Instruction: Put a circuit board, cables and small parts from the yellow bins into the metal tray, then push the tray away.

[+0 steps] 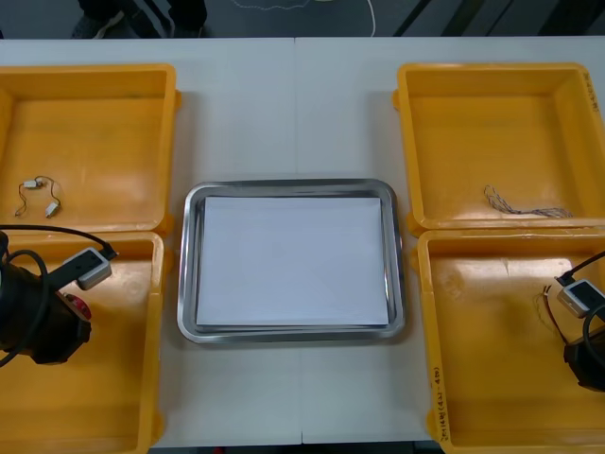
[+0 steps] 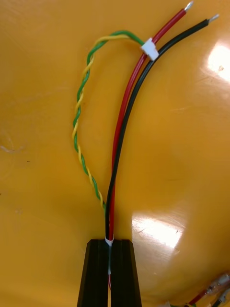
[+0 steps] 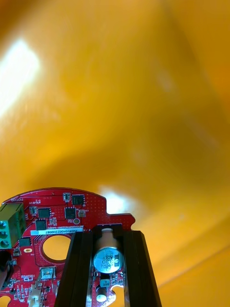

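A round red circuit board is pinched in the left tool. The black fingers stand apart by the width of a silver cylindrical part on the board, one on each side of it. In the front view this arm is at the lower left of the frame, over the lower-left yellow bin, and the board appears to hang clear of the bin floor.

At the lower right of the frame, the right tool is over the lower-right yellow bin. Its fingers are nearly together, clamped on the middle of a cable bundle. The bundle is a red and a black wire plus a twisted green and yellow pair, joined by a white clip. It trails away from the fingertips across the bin floor.

The metal tray sits at the centre of the frame on the light worktop, between the bins. Its white inside is bare.

Judged from this, both parts are held, but the left tool likely opens over its bin before the carry to the tray. To do it well, each arm likely needs to lift high enough to clear its bin wall and the tray rim. The loose cable ends could catch on the bin edge. The board, held by a single part, may swing, so a slow, level move and a low release look wise.
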{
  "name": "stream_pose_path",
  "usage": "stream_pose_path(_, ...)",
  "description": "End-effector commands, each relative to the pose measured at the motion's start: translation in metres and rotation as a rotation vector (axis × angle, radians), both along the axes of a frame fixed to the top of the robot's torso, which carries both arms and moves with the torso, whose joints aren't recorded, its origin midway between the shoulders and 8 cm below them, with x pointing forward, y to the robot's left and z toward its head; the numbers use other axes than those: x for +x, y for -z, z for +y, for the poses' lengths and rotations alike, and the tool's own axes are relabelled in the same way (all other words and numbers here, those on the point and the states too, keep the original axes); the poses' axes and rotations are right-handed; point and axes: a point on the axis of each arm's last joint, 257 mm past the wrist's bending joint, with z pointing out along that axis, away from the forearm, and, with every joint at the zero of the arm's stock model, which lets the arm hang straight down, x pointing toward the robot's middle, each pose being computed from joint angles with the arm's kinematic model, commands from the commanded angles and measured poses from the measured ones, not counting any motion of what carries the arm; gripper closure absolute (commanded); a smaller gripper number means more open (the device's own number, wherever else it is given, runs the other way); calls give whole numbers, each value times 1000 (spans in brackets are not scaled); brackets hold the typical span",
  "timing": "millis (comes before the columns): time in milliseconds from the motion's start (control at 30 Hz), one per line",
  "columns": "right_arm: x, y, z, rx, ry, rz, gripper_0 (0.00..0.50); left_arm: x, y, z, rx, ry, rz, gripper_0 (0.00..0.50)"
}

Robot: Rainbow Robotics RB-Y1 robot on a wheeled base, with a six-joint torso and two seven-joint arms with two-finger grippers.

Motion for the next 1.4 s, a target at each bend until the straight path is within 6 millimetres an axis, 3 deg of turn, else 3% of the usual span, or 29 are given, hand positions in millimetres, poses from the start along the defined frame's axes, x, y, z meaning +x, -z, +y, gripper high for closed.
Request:
stream_pose_path(33, 7, -20, 1, 4, -7, 9, 500, -18, 4, 14, 17, 83, -6, 500)
stream_pose_path(300, 18, -56, 7, 15, 10, 36, 500, -27, 16, 17, 9, 66, -1, 500)
stream_pose_path(600, 36, -100, 35, 51, 82, 42, 500, -23, 29, 8, -9, 78, 0, 500)
stream_pose_path(1100, 39, -144, 80, 87, 165, 70, 500, -27, 46, 8, -12, 69, 26, 486)
stream_pose_path(1167, 35, -150, 88, 100, 184, 73, 500, -25, 47, 9, -13, 67, 21, 406)
stream_pose_path(1200, 35, -153, 93, 115, 191, 71, 500, -26, 47, 9, -12, 66, 22, 297)
stream_pose_path(1233, 34, -155, 96, 126, 197, 72, 500, -26, 47, 9, -12, 66, 24, 238)
stream_pose_path(1267, 35, -158, 102, 146, 207, 71, 500, -26, 47, 10, -10, 65, 24, 97)
stream_pose_path(1300, 36, -161, 105, 158, 219, 67, 500, -26, 47, 9, -10, 66, 22, 25)
stream_pose_path(1400, 41, -171, 114, 185, 235, 48, 500, -25, 46, 12, -8, 60, 19, 0)
